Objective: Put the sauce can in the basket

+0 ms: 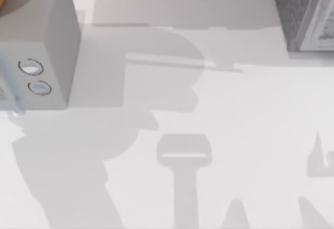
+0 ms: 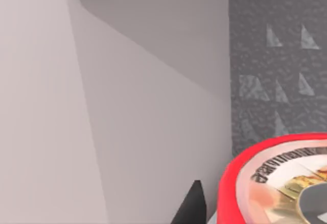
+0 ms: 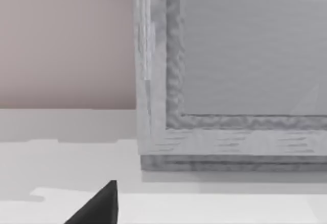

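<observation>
Over the white tabletop (image 1: 235, 109) the arms throw long grey shadows. At the left edge of the top view stands a plain grey block with two ringed round marks on its face (image 1: 47, 46). In the far right corner sits a grey, rough-textured, box-shaped cabinet (image 1: 305, 15), cut off by the edge of the picture.

On the left wrist view the small red cylindrical sauce can (image 2: 286, 183) looms up very close. Its bright red rim curves round a pale printed face with orange-yellow patches and a grey centre. Just beside that rim pokes one black pointed tip of the left gripper (image 2: 188, 207). Whether tip and can touch cannot be told, and neither can whether this gripper is spread wide or closed. Behind the can rises a dark grey speckled wall with pale triangles on it (image 2: 276, 71), and pale surfaces take up the picture beside it.

On the right wrist view the right gripper (image 3: 97, 207) shows as one black tip low over the table. Its grip cannot be told either. Ahead of it the cabinet (image 3: 153, 81) stands upright on the tabletop — a rough grey frame around a smoother grey panel — with a pinkish wall (image 3: 66, 40) behind.
</observation>
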